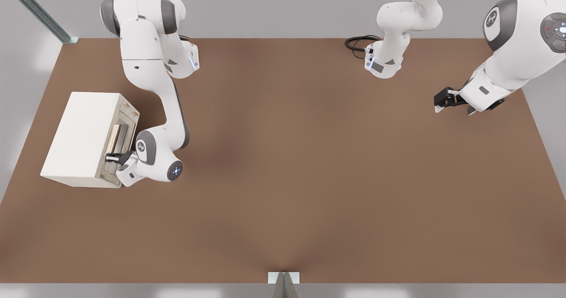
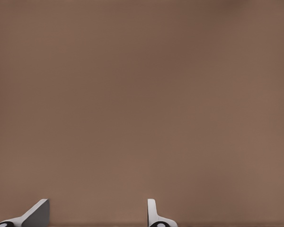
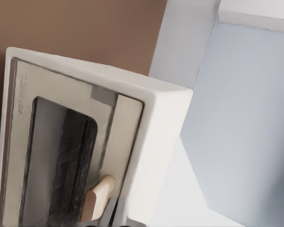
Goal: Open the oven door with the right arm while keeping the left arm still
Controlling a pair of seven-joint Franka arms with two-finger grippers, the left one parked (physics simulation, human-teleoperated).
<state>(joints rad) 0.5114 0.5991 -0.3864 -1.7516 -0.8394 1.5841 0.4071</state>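
Observation:
The cream-white oven (image 1: 82, 136) stands on the brown table at the front view's left, its front turned toward the table's middle. The oven door (image 1: 125, 145) (image 3: 61, 142) with its see-through window lies flat against the oven body. Its tan bar handle (image 1: 116, 139) (image 3: 98, 198) runs along one edge of the door. The right arm (image 1: 152, 90) reaches down to the door. Its gripper (image 1: 110, 158) (image 3: 117, 213) is at the handle's near end, shut, with the fingers (image 3: 111, 210) pressed together right beside the tan bar and nothing visibly between them.
The left arm (image 1: 508, 37) hangs over the table's far corner at the front view's right, its black gripper (image 1: 444, 100) above bare table (image 2: 142, 94). A black cable (image 1: 358, 43) lies by the arm base at the back. A grey wall (image 3: 241, 118) rises behind the oven.

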